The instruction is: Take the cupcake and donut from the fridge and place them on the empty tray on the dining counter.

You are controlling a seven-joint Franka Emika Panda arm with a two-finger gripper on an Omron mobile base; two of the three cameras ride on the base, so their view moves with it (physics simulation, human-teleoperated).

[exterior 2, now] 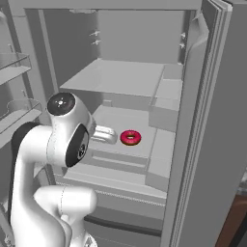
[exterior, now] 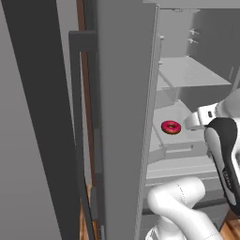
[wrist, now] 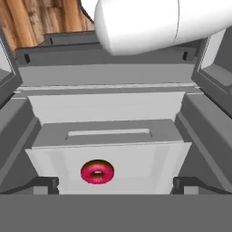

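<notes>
One donut (wrist: 97, 171) lies flat between the spread fingers (wrist: 43, 183)

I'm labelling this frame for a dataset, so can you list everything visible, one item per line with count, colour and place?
donut: one, glossy red-pink icing, lying flat on a pale grey shelf inside the fridge, nothing touching it.
fridge: one, grey, doors open, pale grey inner shelves and door bins, drawer fronts below the donut's shelf.
shelves: several, pale grey, an upper one above the donut's shelf.
wooden floor: brown planks, seen in the hand view beyond the fridge's base.
arm: one, white with dark joints, reaching into the fridge.
tool: one, dark fingers spread wide, empty, donut between them in the hand view.
</notes>
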